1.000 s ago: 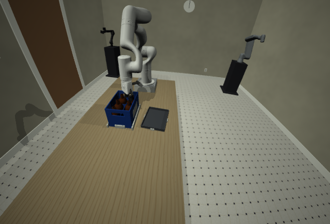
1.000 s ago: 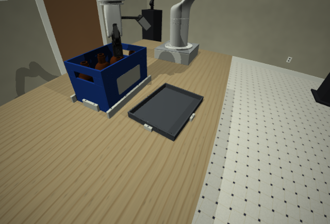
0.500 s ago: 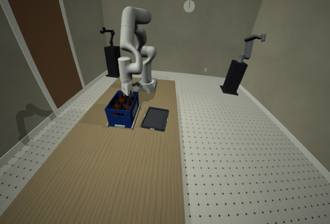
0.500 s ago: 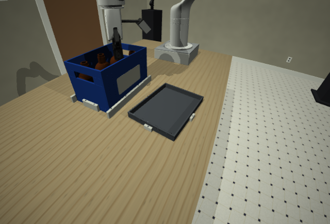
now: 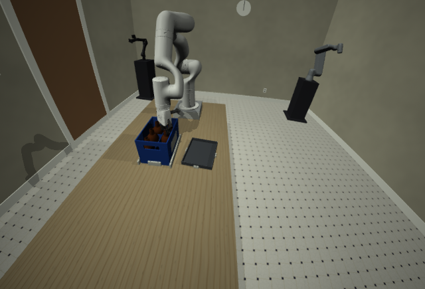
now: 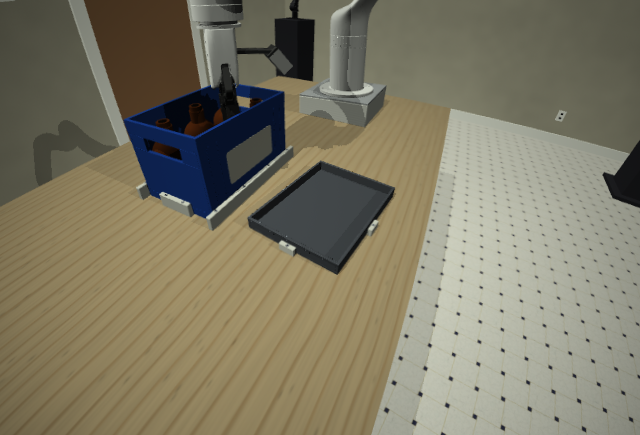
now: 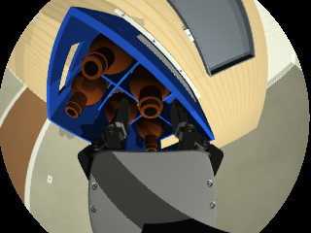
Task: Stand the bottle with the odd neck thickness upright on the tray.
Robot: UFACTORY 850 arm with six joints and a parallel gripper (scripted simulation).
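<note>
One blue crate [image 6: 206, 161] stood on the bench [image 6: 155, 316], and one dark tray [image 6: 320, 213] lay beside it. The wrist view showed five brown bottles in the crate: one [image 7: 100, 58] at the far left, one [image 7: 81, 99] nearer on the left, one [image 7: 148, 93] at the centre right, one [image 7: 119, 112] partly behind a finger, and one [image 7: 151, 138] between the fingers, though the last two were only partly seen. One white arm [image 5: 168, 56] was present. Two dark pedestals [image 5: 145, 78] [image 5: 301, 100] stood on the floor. One clock [image 5: 243, 7] hung on the wall.
</note>
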